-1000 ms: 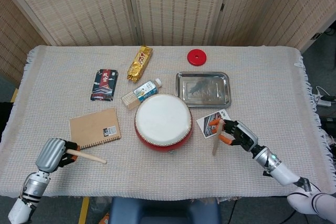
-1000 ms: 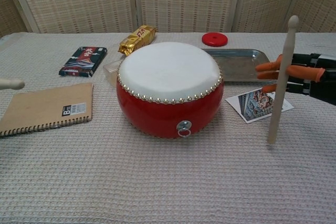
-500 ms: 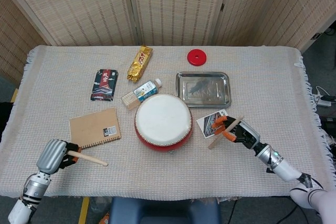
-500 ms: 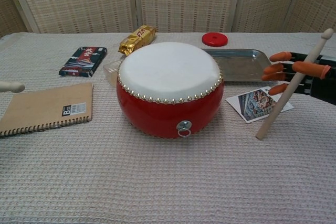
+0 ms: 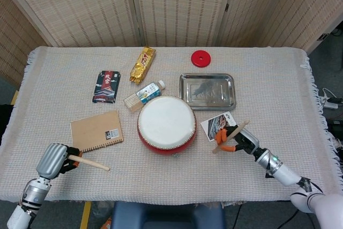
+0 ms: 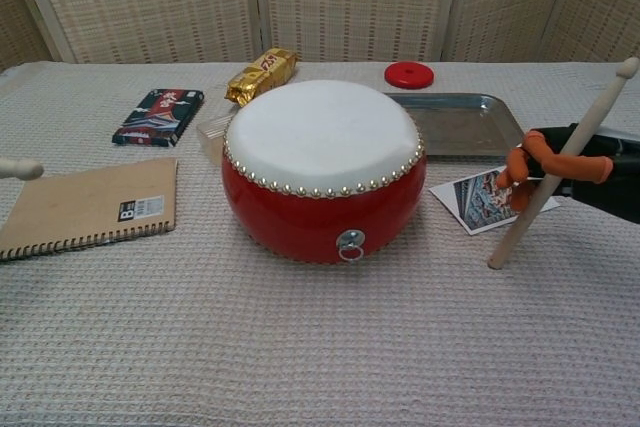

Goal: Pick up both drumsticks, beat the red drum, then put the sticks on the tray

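right hand [image 6: 560, 162] curling fingers around a tilted drumstick [image 6: 556, 167] beside the drum [image 5: 166, 124] | left hand [image 5: 52, 160] seemingly gripping the other drumstick [image 5: 90, 161] | tray [image 5: 207, 91] lying bare

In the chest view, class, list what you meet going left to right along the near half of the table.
Left drumstick tip → notebook → red drum → picture card → right drumstick, gripped by the right hand.

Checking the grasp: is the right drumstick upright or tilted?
Tilted: the right drumstick leans, lower end on the cloth, right hand curled around it.
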`<state>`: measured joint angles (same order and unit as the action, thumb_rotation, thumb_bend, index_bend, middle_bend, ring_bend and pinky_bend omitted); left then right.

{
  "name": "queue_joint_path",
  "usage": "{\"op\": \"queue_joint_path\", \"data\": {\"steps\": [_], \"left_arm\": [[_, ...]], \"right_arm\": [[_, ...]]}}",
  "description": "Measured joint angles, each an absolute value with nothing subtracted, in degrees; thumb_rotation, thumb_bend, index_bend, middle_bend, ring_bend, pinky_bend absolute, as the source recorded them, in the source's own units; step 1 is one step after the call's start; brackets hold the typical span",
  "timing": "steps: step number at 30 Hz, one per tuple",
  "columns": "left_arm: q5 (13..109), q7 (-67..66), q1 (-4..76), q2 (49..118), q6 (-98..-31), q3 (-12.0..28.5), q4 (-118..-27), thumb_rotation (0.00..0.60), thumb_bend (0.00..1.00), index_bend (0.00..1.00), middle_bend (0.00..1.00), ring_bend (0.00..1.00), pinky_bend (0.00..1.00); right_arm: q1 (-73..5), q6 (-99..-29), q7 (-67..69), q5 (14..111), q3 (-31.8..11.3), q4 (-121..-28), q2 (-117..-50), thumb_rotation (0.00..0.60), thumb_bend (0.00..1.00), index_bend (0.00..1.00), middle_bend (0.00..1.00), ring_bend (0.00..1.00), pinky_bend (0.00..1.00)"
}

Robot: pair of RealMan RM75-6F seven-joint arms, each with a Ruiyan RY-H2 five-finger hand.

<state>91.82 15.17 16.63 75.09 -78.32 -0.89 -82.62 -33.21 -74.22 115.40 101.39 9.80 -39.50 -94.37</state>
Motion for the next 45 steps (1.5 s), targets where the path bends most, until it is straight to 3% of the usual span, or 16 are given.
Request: {"op": "queue_joint_path", "data": {"steps": [17,24,29,32,36,39,45], "left_arm": [[91.64,16.84,16.38,75.72,-78.08,-1.18,-80.78,0.600,0.60,0.98,1.00,1.00,1.00],[91.58,17.27,16.35,75.94,-78.02,-1.17,-80.33,0.600,0.61,0.98,1.00,1.00,1.00],[91.45,17.58,16.30,76.12,-77.91,-1.20,-79.93,0.600,0.61,0.98,1.00,1.00,1.00],[91.38,17.86,16.27,76.28,-77.88,-1.19,-79.64,0.600,0.61,0.98,1.00,1.00,1.00],[91.39,18.10,16.34,76.51,-77.72,-1.20,-79.17,0.600,0.61,0.98,1.00,1.00,1.00],[91.31,18.34,16.38,76.54,-77.64,-1.15,-78.90,0.600,0.61,0.98,1.00,1.00,1.00],[91.28,18.55,16.46,76.33,-77.56,-1.08,-78.50,0.600,0.61,0.98,1.00,1.00,1.00]], "right_arm": [[-35.67,-67.64,105.52,101.11,11.54,-42.22,-97.31,0.547,0.04,0.88,0.67,0.52,0.61],[-36.78,-65.48,102.79,100.10,11.13,-42.39,-98.94,0.545,0.06,1.00,0.76,0.62,0.72],[-37.23,-64.98,100.89,99.47,10.65,-43.03,-99.58,0.553,0.09,1.00,0.84,0.71,0.80],[-37.18,-65.04,99.41,99.17,10.41,-43.24,-99.90,0.596,0.13,1.00,0.91,0.78,0.85],[-36.86,-65.59,96.65,98.66,9.89,-43.48,-100.47,0.600,0.27,1.00,0.99,0.88,0.93],[-36.37,-67.28,94.85,98.24,9.17,-44.05,-100.73,0.600,0.37,1.00,1.00,0.97,0.99],[-36.12,-69.34,90.96,98.37,8.80,-47.47,-98.62,0.600,0.44,1.00,1.00,1.00,1.00]]}}
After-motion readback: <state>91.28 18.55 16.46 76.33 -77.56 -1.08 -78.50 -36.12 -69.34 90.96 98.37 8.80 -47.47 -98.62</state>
